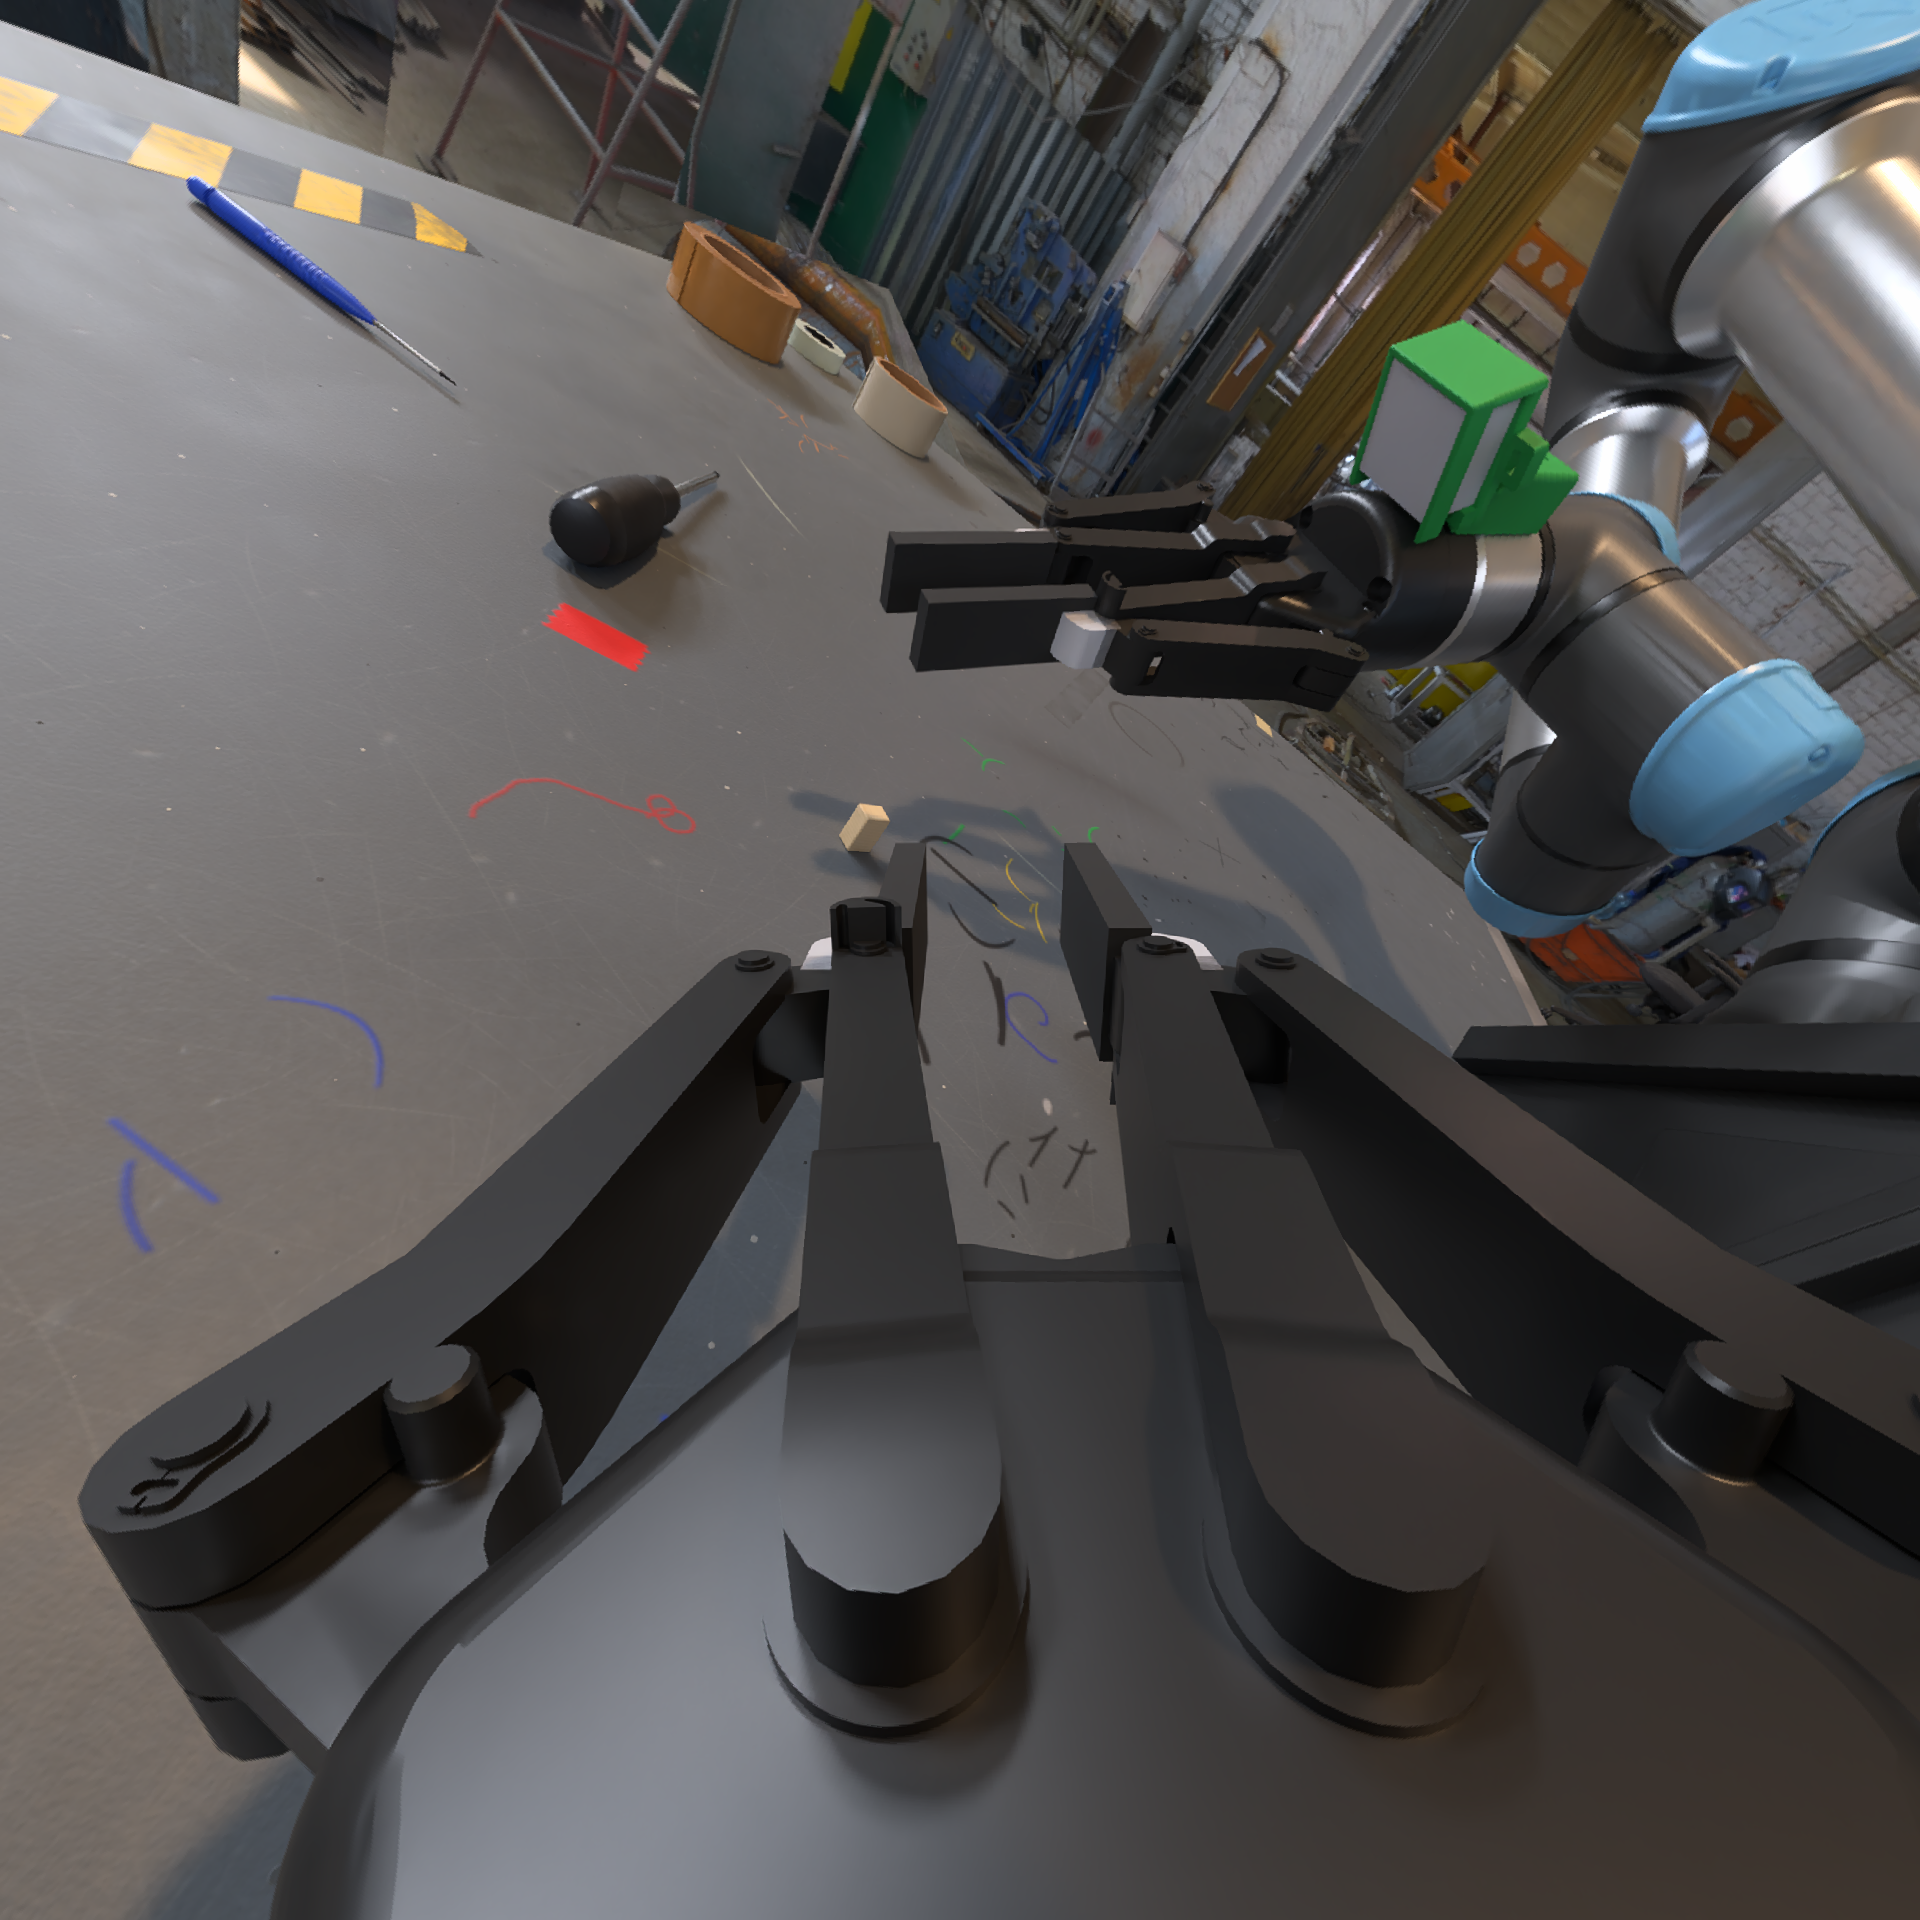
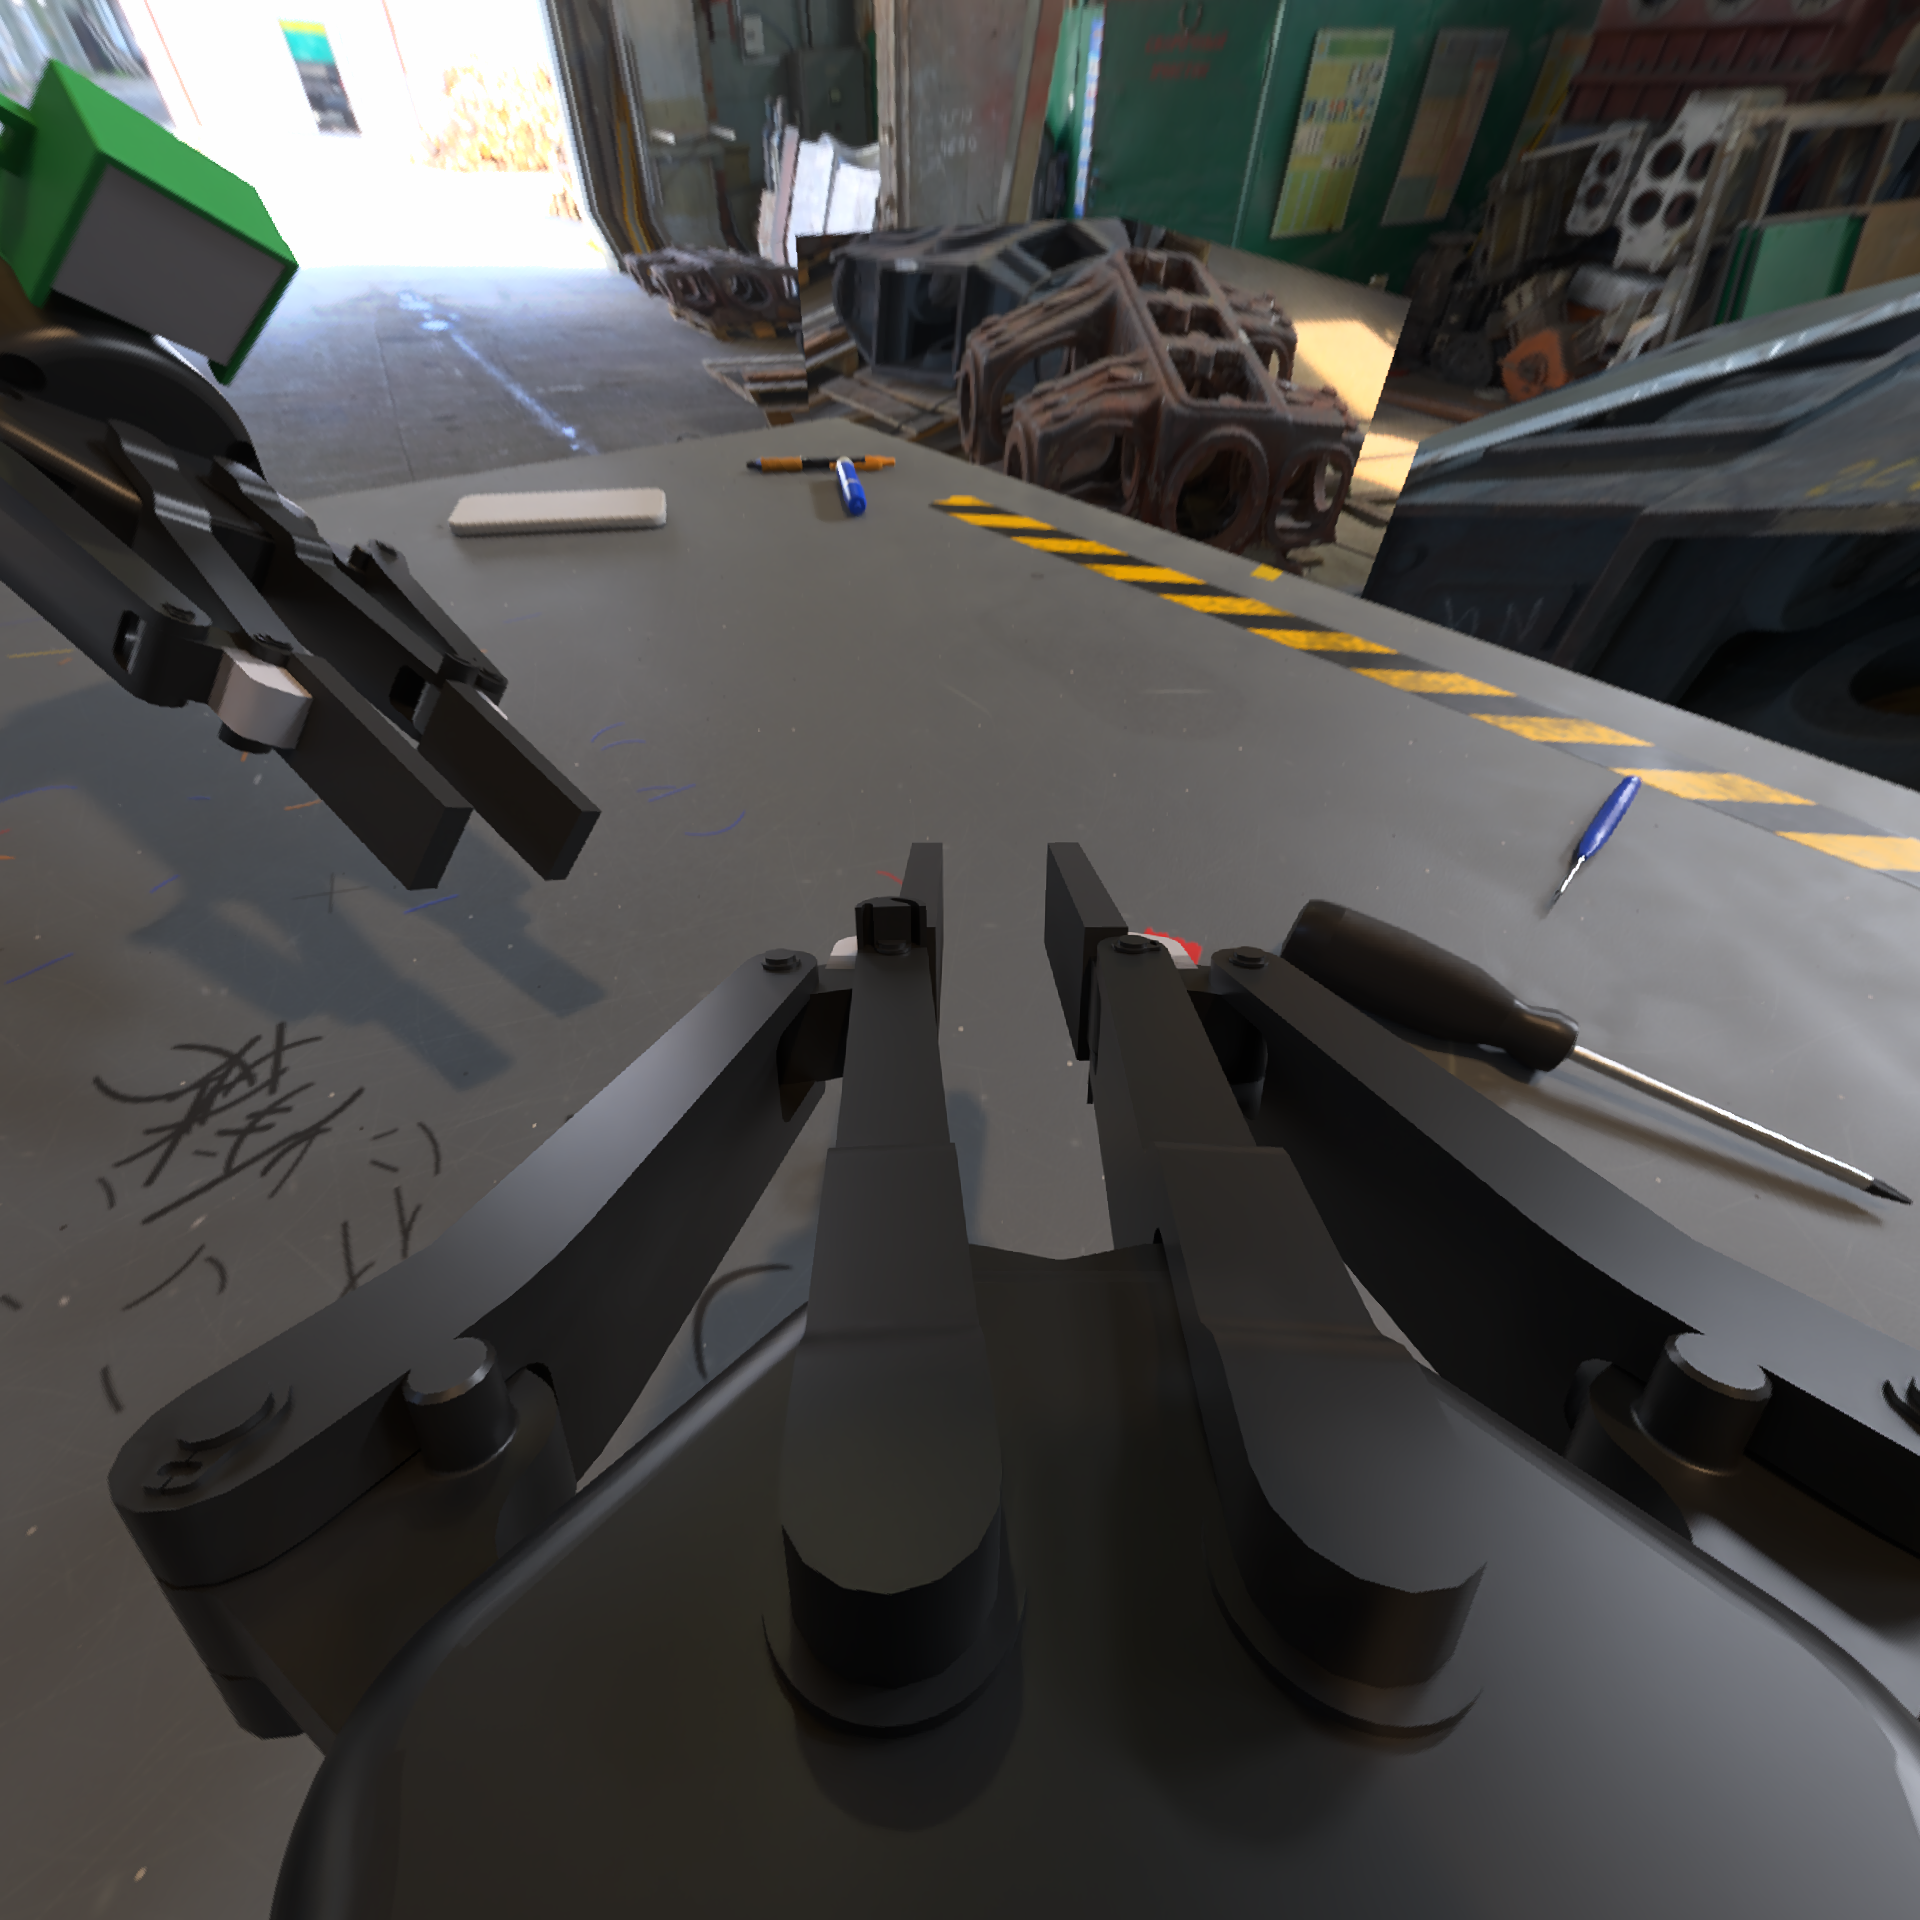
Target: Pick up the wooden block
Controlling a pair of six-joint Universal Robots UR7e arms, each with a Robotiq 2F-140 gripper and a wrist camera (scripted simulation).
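Observation:
The wooden block (image 1: 864, 828) is a small pale cube lying on the dark grey table (image 1: 312, 831). In the left wrist view it sits just beyond and to the left of my left gripper's (image 1: 995, 868) left fingertip, apart from it. The left gripper is open and empty, low over the table. My right gripper (image 1: 904, 603) hovers above the table beyond the block, fingers level, with a narrow gap and nothing between them. In the right wrist view the right gripper (image 2: 995, 868) is open and empty, and the left gripper (image 2: 504, 842) shows at the left. The block is not in that view.
A black-handled screwdriver (image 1: 613, 514) (image 2: 1423, 997), red tape (image 1: 595, 636), a blue tool (image 1: 281, 244) (image 2: 1600, 831), an orange roll (image 1: 727, 291) and a beige roll (image 1: 899, 405) lie on the table. A white slab (image 2: 558, 511) and pens (image 2: 821, 464) lie far off. A yellow-black stripe (image 2: 1351, 644) marks the edge.

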